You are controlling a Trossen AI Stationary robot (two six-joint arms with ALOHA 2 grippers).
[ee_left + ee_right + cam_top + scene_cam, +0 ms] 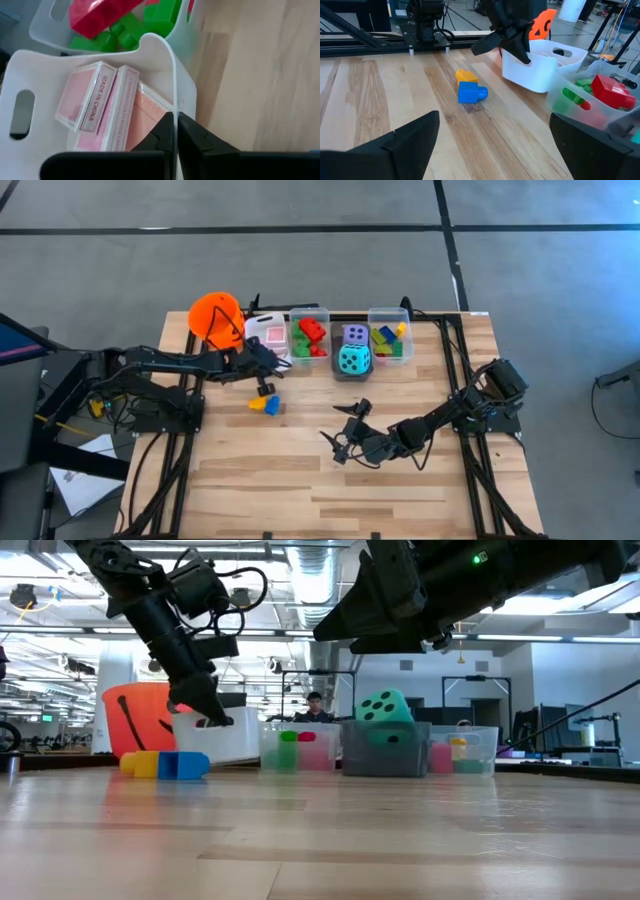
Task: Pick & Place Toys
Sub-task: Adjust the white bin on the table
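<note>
From above, the slatted wooden tabletop point(300, 480) carries a blocky yellow brick point(258, 404) touching a blue brick point(272, 406), near the left tool point(262, 356) at the white bin point(268, 332). At table height, a soft teal die point(383, 708) sits in a dark grey bin. The left wrist view shows the left tool pinching the white bin's thin wall beside pink-white cards point(95, 107). The right wrist view shows the right tool point(492, 137) spread wide over bare wood

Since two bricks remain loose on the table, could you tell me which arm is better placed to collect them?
Probably the left: its gripper hangs at the card bin, close by the yellow brick and blue brick. The right gripper hovers farther off.
</note>
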